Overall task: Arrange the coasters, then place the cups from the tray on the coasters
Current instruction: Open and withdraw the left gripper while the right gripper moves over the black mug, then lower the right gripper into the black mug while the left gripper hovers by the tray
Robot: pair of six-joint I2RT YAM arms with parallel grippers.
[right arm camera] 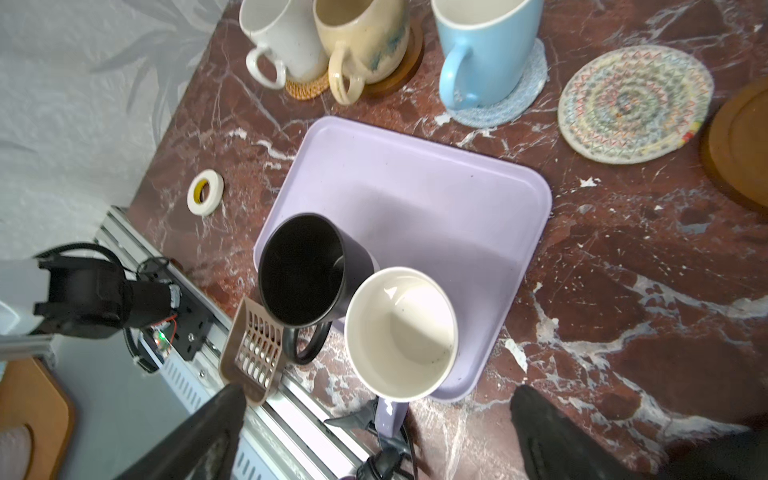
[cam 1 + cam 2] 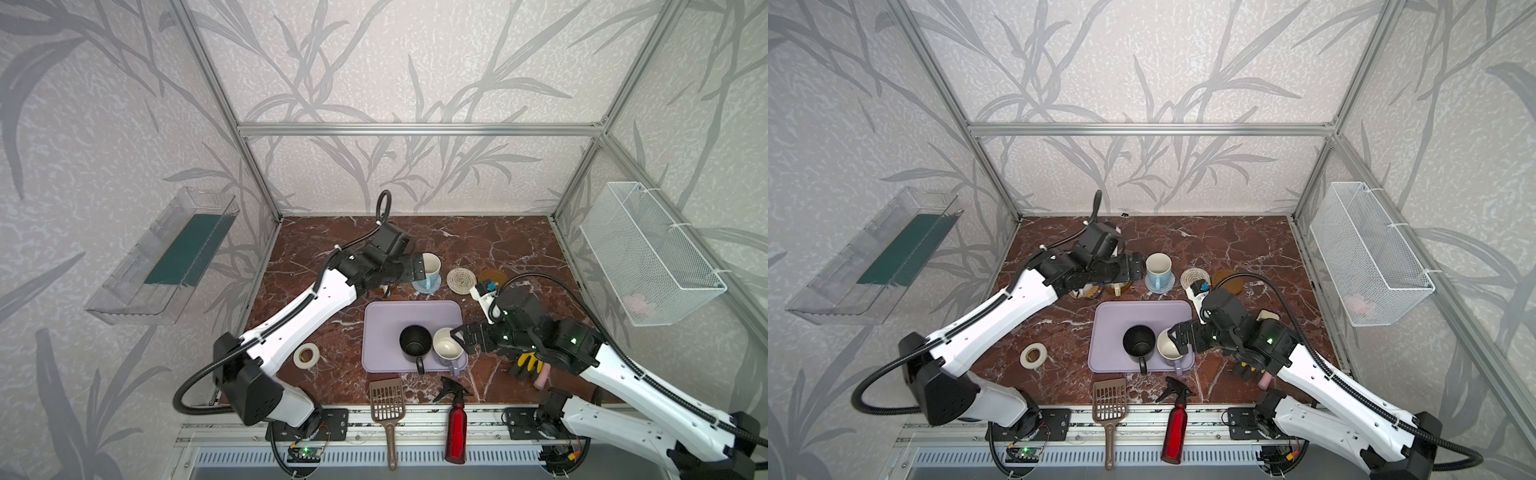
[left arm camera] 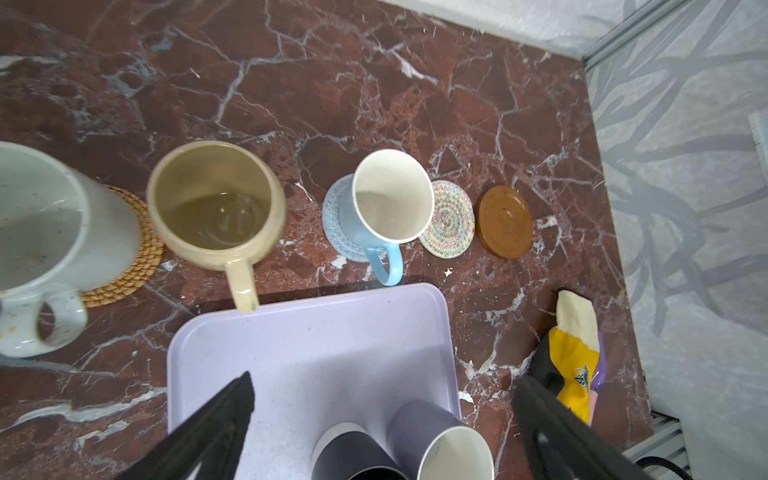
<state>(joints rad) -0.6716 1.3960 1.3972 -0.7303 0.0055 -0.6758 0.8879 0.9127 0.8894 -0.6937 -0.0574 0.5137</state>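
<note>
The lavender tray (image 2: 390, 313) (image 2: 1142, 311) holds a black cup (image 2: 415, 343) (image 1: 303, 270) and a lavender cup (image 2: 446, 345) (image 1: 401, 332). My right gripper (image 2: 457, 337) (image 1: 378, 390) is open above the lavender cup's handle side. Behind the tray, a light-blue cup (image 2: 429, 269) (image 3: 390, 199) stands on the light-blue coaster (image 3: 334, 216). My left gripper (image 2: 415, 270) (image 3: 382, 378) is open beside it, holding nothing. A white cup (image 3: 37, 232) sits on the rattan coaster (image 3: 133, 266), and a beige cup (image 3: 216, 203) on an amber coaster (image 1: 403, 70). The cream coaster (image 2: 460, 280) and another amber coaster (image 2: 492, 276) are bare.
A white tape roll (image 2: 306, 355) lies left of the tray. A brown scoop (image 2: 386, 399) and a red spray bottle (image 2: 456, 432) lie at the front edge. Yellow gloves (image 2: 530, 363) sit under the right arm. A wire basket (image 2: 648, 257) hangs on the right wall, a clear bin (image 2: 166, 257) on the left.
</note>
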